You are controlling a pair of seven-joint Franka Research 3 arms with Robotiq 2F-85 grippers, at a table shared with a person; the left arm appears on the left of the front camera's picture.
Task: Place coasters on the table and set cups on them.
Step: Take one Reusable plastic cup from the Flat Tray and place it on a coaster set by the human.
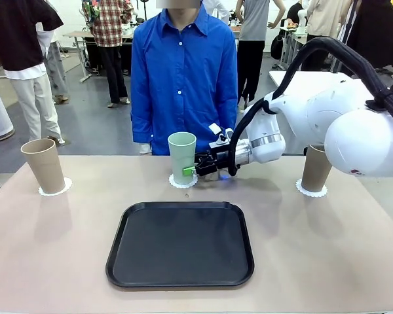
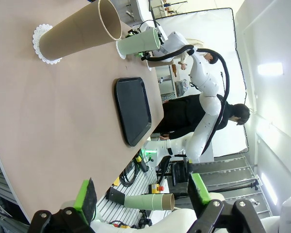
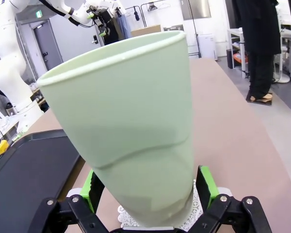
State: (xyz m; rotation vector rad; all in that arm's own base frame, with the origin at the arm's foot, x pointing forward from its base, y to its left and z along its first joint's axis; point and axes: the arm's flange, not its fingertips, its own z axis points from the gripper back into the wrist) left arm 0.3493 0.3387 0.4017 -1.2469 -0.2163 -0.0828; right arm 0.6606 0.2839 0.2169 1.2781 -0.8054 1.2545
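white and bulky, the right arm [image 1: 340,124] came in from the right side of the front view and reached low across the table [image 1: 327,248], its wrist laid nearly level so the right gripper [image 1: 191,170] pointed sideways at the mint green cup [image 1: 182,156]. the jaws stood wide open on either side of the cup's lower part — in the right wrist view the green pads [image 3: 206,187] flanked the pale green wall near its base, and whether they touched it i could not tell. that cup stood upright on a scalloped white coaster [image 1: 183,182] near the middle of the far half of the table, just in front of a person in a blue shirt [image 1: 183,78]. one tan cup [image 1: 44,165] stood on its own coaster [image 1: 55,189] at the far left, and another tan cup [image 1: 316,168] on a third coaster [image 1: 312,191] at the far right, partly behind the arm. a black tray [image 1: 181,243] with rounded corners lay on the near half of the table, well apart from all three cups. the left gripper [image 2: 140,196] hung off the table's edge in its own wrist view, fingers spread apart with nothing between them. the tabletop was a smooth beige-tan — beyond it lay a grey floor, other tables and several people standing farther off.
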